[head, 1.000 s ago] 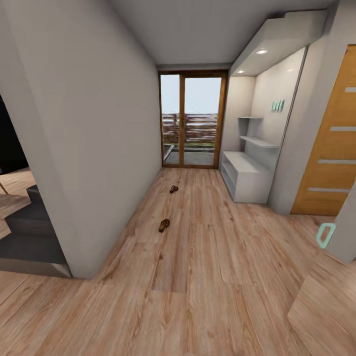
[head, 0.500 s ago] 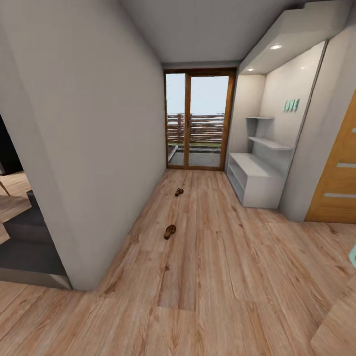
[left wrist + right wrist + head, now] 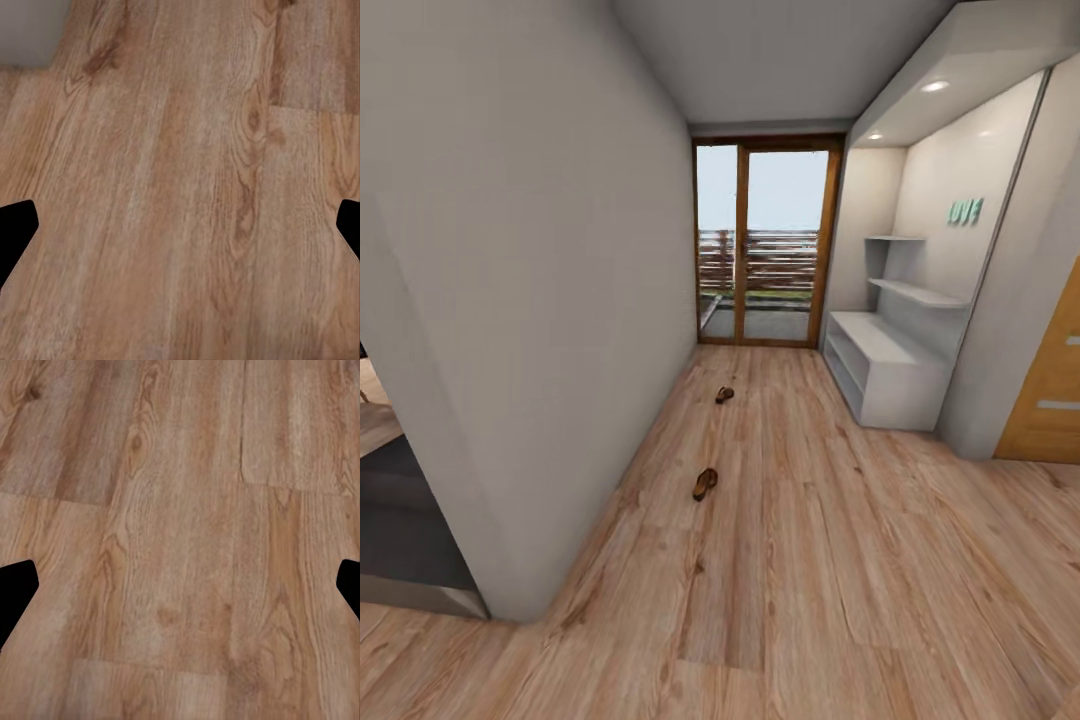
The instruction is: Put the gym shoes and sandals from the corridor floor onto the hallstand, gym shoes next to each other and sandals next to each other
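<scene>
From the head view we see both sandals on the corridor floor [image 3: 810, 560]: the near sandal [image 3: 705, 483] with its long axis running down the corridor, the far sandal [image 3: 725, 395] angled slightly. The hallstand [image 3: 885, 375] stands bare by the right wall, so nothing looks placed yet. In the left wrist view the left tool [image 3: 180, 232] hangs spread apart over planks. In the right wrist view the right tool [image 3: 180, 592] does likewise.

The floor [image 3: 800, 560] lay bare and wide down the corridor's middle. Two sandals, one near [image 3: 705, 483] and one farther [image 3: 725, 395], lay well apart toward the left wall [image 3: 560, 300]. The rack [image 3: 885, 375] stood against the right wall, its top bare under the wall shelves [image 3: 915, 290].
</scene>
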`<state>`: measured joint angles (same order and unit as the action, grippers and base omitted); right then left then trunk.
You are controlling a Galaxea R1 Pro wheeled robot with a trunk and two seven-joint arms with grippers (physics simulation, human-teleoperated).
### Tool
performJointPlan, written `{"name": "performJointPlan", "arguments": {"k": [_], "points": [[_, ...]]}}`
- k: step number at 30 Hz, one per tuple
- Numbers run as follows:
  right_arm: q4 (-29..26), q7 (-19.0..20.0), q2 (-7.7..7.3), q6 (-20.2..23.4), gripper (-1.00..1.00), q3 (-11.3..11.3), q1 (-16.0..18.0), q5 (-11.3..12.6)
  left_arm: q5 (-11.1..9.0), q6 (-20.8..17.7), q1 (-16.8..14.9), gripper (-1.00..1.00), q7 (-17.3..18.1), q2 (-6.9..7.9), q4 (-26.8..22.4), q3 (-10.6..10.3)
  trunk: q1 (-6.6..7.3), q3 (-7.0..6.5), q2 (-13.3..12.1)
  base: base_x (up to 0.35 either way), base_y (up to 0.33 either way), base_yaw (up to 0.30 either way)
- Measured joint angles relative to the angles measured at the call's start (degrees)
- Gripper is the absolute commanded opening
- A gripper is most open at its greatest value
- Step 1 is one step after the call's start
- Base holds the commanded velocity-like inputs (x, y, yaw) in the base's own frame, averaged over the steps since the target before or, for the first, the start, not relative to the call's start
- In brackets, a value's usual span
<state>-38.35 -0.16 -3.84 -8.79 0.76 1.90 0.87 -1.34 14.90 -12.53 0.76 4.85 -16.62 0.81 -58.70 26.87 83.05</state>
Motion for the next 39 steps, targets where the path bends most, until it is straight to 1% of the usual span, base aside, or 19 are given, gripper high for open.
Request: {"name": "performJointPlan", "arguments": {"k": [18, 25, 29, 34, 39], "points": [[0.00, 0.00, 0.00, 0.00, 1.00, 0.05, 0.00, -0.08, 0.08, 0.03, 0.00, 1.00, 0.03, -0.03, 0.05, -0.10, 0.00, 0.00, 0.00, 0.329, 0.000, 0.000], [0.00, 0.02, 0.00, 0.05, 1.00, 0.10, 0.00, -0.12, 0.43, 0.00, -0.03, 1.00, 0.02, -0.19, -0.07, -0.26, -0.01, 0.00, 0.00, 0.289, 0.000, 0.000], [-0.04, 0.05, 0.00, 0.07, 1.00, 0.13, 0.00, -0.14, 0.54, -0.03, -0.16, 1.00, 0.00, -0.58, -0.20, -0.44, -0.01, 0.00, 0.00, 0.281, 0.000, 0.000], [-0.22, 0.07, 0.01, 0.08, 1.00, 0.17, 0.00, -0.16, 0.66, -0.05, -0.36, 1.00, -0.02, -1.54, -0.24, -0.53, -0.01, 0.00, 0.00, 0.279, 0.000, 0.000], [-0.48, 0.25, 0.01, 0.09, 1.00, 0.16, 0.00, -0.13, 0.69, 0.01, -0.43, 1.00, -0.02, -1.82, -0.18, -0.45, -0.01, 0.00, 0.00, 0.264, 0.000, 0.000]]}}
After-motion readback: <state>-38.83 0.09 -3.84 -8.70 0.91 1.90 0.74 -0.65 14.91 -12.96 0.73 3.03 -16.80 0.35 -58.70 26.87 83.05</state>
